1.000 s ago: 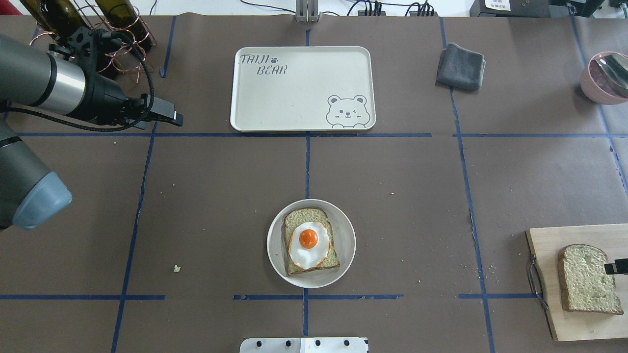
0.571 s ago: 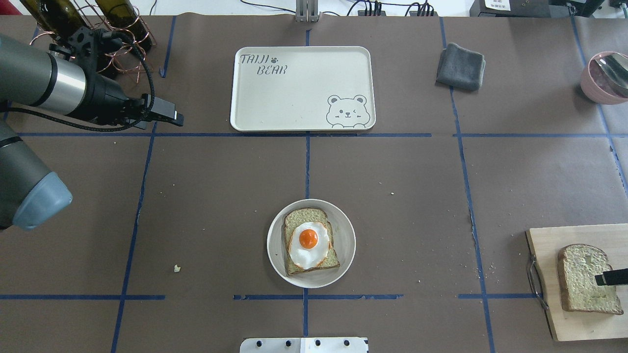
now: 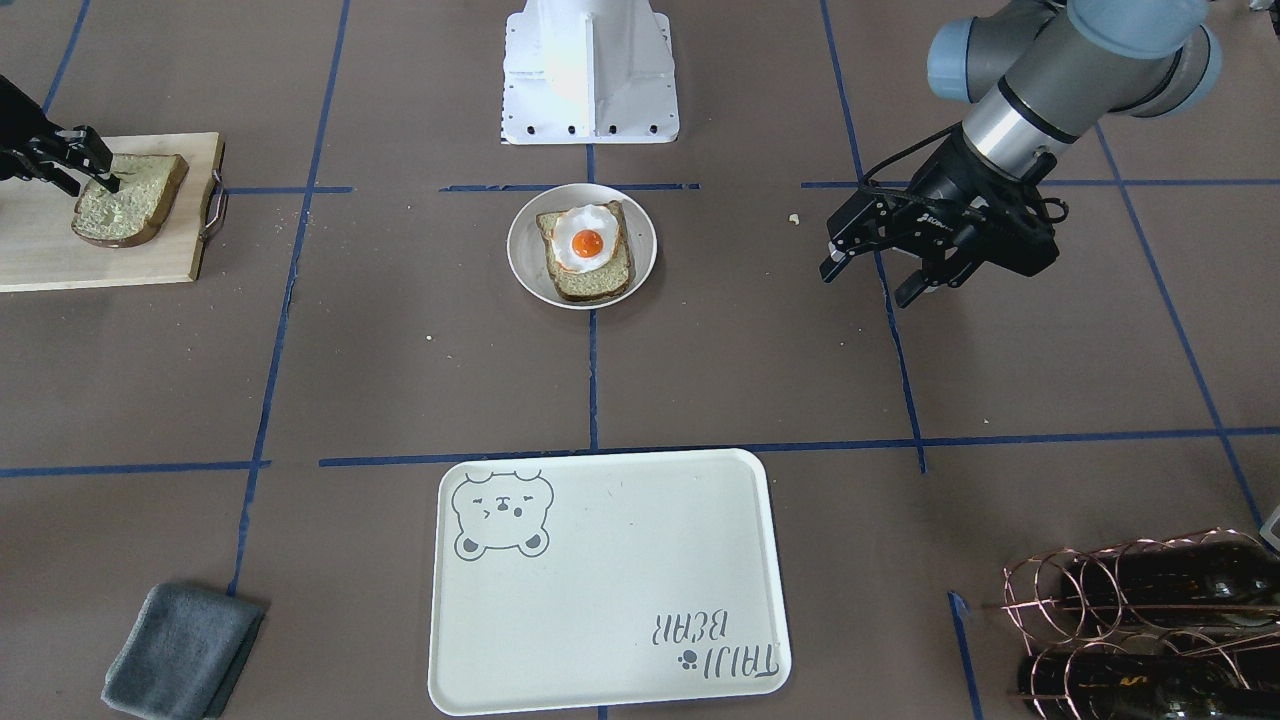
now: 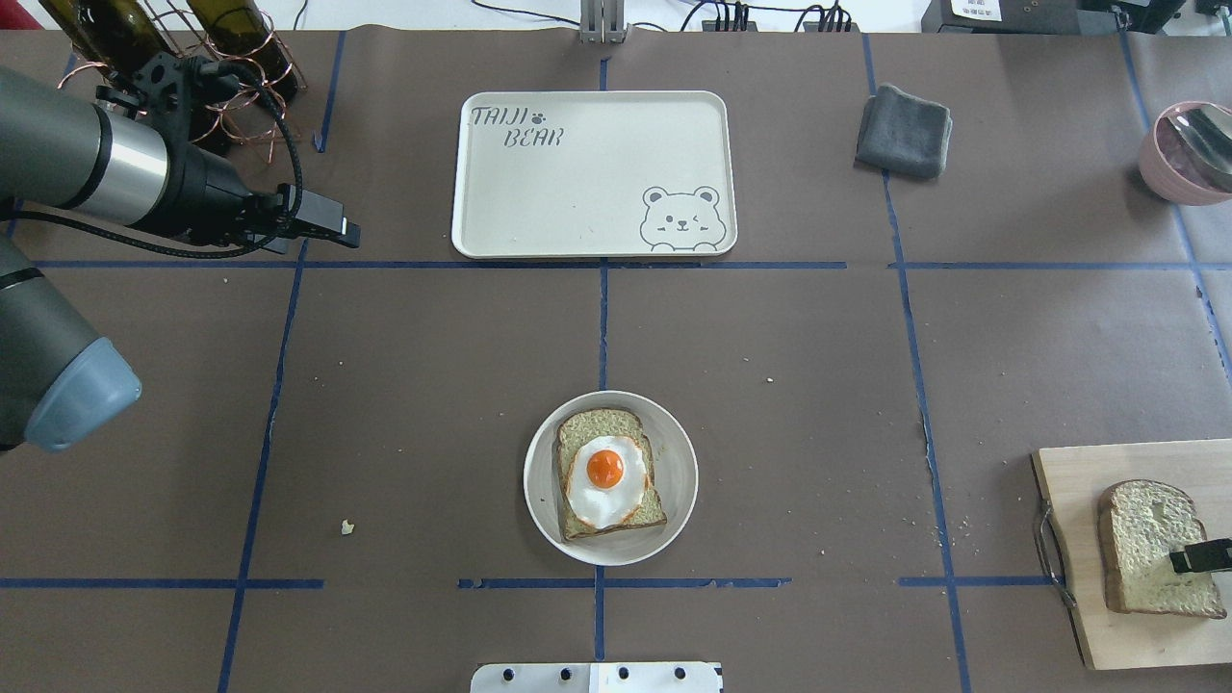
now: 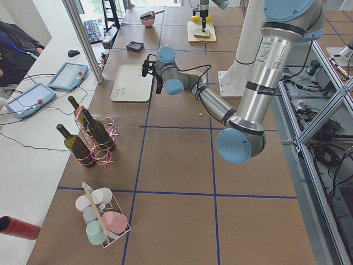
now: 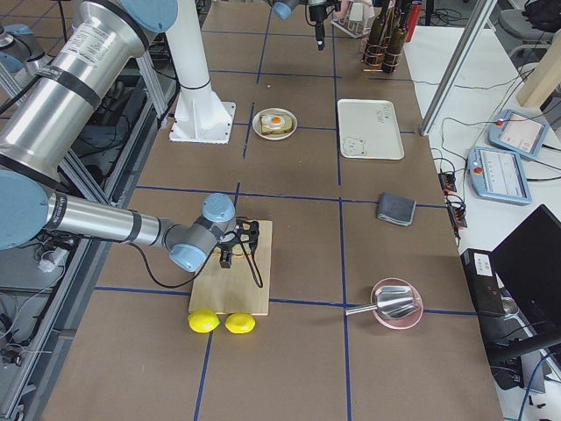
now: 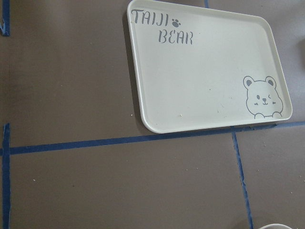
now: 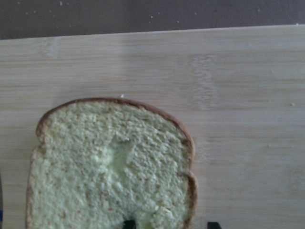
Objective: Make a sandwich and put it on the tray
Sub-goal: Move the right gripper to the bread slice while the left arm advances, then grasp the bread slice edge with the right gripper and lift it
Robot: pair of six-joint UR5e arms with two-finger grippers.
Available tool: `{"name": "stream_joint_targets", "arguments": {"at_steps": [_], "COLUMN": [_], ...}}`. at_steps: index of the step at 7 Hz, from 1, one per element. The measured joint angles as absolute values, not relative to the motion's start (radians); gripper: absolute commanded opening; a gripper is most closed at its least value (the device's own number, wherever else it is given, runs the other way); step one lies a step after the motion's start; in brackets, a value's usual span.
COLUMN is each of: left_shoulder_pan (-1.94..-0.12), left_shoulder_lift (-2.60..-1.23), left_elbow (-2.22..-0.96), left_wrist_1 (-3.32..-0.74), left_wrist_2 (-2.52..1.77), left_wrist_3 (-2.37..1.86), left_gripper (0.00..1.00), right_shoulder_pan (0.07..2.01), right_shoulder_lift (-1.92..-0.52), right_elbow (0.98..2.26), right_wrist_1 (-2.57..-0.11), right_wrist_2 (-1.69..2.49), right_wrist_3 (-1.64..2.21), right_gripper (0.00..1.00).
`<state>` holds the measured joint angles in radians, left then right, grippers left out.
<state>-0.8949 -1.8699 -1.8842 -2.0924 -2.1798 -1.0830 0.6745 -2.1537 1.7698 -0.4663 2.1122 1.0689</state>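
One bread slice (image 4: 592, 425) lies on a round white plate (image 4: 680, 462) with the fried egg (image 4: 606, 479) on top; both also show in the front-facing view, the slice (image 3: 597, 284) under the egg (image 3: 585, 238). The second bread slice (image 4: 1145, 539) lies on the wooden cutting board (image 4: 1068, 481). My right gripper (image 3: 105, 168) is low over that slice (image 8: 105, 167), jaws apart. One fingertip (image 8: 127, 223) is on the crumb and the other is off its crust edge. The cream bear tray (image 4: 594, 173) is bare. My left gripper (image 3: 868, 284) hovers open and empty left of the tray.
A folded grey cloth (image 4: 905, 130) lies right of the tray. A pink bowl with a metal spoon (image 4: 1184, 154) sits at the far right. Wine bottles in a copper rack (image 4: 192, 38) stand behind my left arm. Two lemons (image 6: 221, 322) lie past the board's end.
My right gripper's finger has slid across the slice on the board toward the table's near edge, and the slice has shifted slightly. The left arm has not moved.
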Motion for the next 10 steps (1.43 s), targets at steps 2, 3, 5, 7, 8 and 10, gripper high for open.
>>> {"name": "stream_joint_targets", "arguments": {"at_steps": [2, 3, 5, 7, 8, 10], "left_shoulder_pan": [-0.896, -0.896, -0.896, -0.896, -0.896, -0.897], "left_shoulder_lift": [-1.870, -1.870, -1.870, -1.869, -1.869, -1.867], "left_elbow": [-1.885, -1.885, -1.884, -1.884, -1.884, -1.882], "left_wrist_1": [-2.092, -2.092, -2.092, -2.092, -2.092, -2.091], "left_wrist_2": [-2.180, -2.180, -2.180, -2.180, -2.180, -2.180], "left_wrist_3": [-1.083, -1.083, -1.083, -1.084, -1.083, -1.083], "left_gripper": [1.00, 1.00, 1.00, 1.00, 1.00, 1.00], "right_shoulder_pan": [0.674, 0.676, 0.679, 0.682, 0.686, 0.729], "right_shoulder_lift": [-2.154, -2.154, -2.154, -2.154, -2.153, -2.108], "right_elbow": [1.768, 1.768, 1.779, 1.812, 1.844, 1.924], "right_wrist_1": [-0.462, -0.449, -0.428, -0.422, -0.418, -0.416], "right_wrist_2": [2.113, 2.114, 2.115, 2.116, 2.116, 2.148], "right_wrist_3": [1.069, 1.069, 1.070, 1.071, 1.071, 1.136], "right_gripper": [0.00, 0.00, 0.00, 0.00, 0.00, 0.00]}}
